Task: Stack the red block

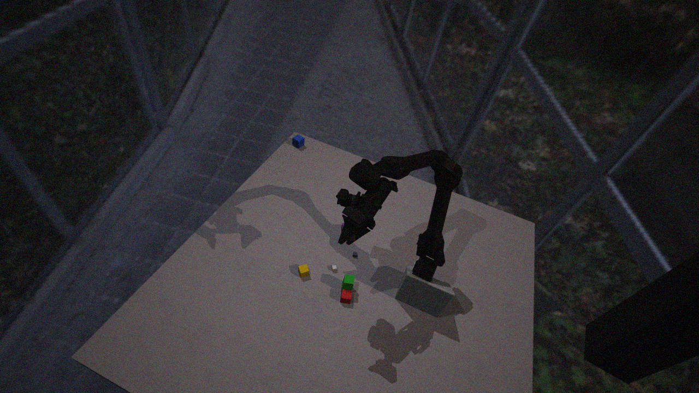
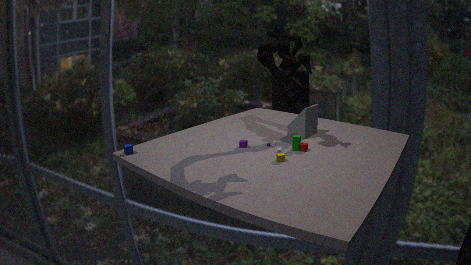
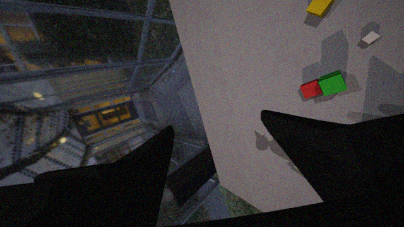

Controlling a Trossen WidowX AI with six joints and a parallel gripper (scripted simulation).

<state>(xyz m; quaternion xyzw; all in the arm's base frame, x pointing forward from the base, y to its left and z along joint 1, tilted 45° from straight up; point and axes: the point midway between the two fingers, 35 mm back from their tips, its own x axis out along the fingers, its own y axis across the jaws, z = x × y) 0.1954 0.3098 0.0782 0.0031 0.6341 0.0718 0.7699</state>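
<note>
— Presently, how are the jaws found?

— Spread wide, with nothing held between them. The gripper point(image 1: 353, 238) is seen raised above the worktop point(image 1: 219, 317), pointed downward, well apart from the task items. In the wrist view both dark fingers are seen at the lower edge, with bare worktop and the worktop's edge between them.

— Where is the red block recorded?

— The red block point(image 1: 345, 295) is seen resting on the worktop, touching the foot of the green tower point(image 1: 348, 281). The tower is noted standing upright, taller than the red block beside it. Both are placed just in front of the grey base wedge point(image 1: 424, 293) from which the arm rises.

— What else is noted on the worktop?

— A yellow cube point(image 1: 303, 270) is seen near the tower, with a small white cube point(image 1: 334, 267) between them. A small dark cube point(image 1: 355, 254) is seen near the gripper's tip. A purple cube point(image 2: 243, 143) is seen in the exterior view, and a blue cube point(image 1: 298, 141) at a far corner.
</note>
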